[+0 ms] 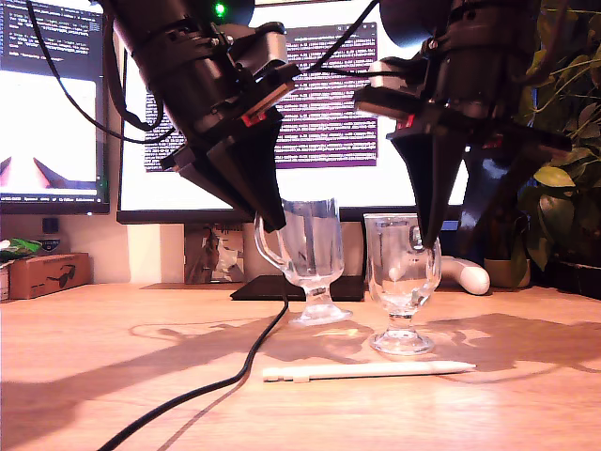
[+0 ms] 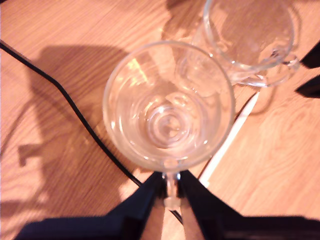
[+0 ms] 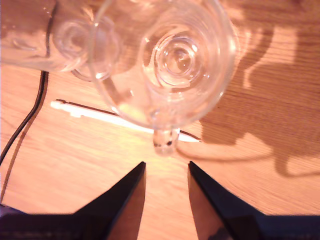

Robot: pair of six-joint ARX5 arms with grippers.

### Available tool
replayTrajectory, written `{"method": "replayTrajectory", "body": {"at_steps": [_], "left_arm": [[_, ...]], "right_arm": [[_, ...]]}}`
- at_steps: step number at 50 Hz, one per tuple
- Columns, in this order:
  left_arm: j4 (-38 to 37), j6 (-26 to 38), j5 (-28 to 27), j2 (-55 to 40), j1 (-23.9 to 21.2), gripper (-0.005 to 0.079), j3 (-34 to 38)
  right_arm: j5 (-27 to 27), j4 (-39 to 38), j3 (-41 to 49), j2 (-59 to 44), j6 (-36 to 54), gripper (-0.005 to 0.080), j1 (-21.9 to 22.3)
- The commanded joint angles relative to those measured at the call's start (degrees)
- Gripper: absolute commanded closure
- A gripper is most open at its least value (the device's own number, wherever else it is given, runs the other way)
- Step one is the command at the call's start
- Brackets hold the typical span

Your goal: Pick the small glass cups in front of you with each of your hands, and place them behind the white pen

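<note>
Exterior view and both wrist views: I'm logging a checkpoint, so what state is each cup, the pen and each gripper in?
first glass cup: upright, empty, handle between the jaws.
second glass cup: upright, empty, not gripped.
white pen: lying flat on the desk.
my first gripper: shut on the first glass cup's handle.
my second gripper: open, short of the second glass cup's handle.

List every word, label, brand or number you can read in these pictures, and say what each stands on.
Nothing can be read.
Centre monitor: lines of white text on a purple window, too small and blurred.
Monitor at the exterior view's left: white text on a dark window, too blurred.
Cardboard box: a dark sunglasses-like mark, no legible words.
Glass cups, white pen, grippers: no lettering visible.
</note>
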State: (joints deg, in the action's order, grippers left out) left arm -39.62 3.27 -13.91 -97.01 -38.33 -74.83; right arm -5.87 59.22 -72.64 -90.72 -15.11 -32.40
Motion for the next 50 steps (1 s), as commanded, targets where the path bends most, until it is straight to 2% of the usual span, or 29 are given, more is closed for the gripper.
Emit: {"method": "replayTrajectory", "body": {"at_steps": [1, 30, 36, 47, 50], "left_arm": [[1.1, 0.2, 0.0, -1.7, -0.5, 0.0766, 0.2], [2.0, 0.1, 1.8, -2.0, -1.6, 0.0764, 0.2], [1.7, -0.1, 3.2, -2.0, -1.6, 0.0692, 0.2], [0.9, -0.3, 3.3, -2.0, -2.2, 0.0676, 0.2], [0.9, -0.3, 3.2, -2.0, -2.5, 0.0637, 0.2]], "right_arm": [[-0.2, 0.5, -0.8, 3.3, 0.2, 0.0491, -0.5], [-1.7, 0.9, -1.0, 12.6, -0.5, 0.0478, -0.4], [-1.7, 1.0, -1.0, 13.2, -0.8, 0.0474, -0.4], [-1.8, 1.2, -1.0, 13.2, -1.0, 0.0464, -0.4], [-1.8, 1.2, -1.0, 13.2, -1.0, 0.0464, -0.4]]}}
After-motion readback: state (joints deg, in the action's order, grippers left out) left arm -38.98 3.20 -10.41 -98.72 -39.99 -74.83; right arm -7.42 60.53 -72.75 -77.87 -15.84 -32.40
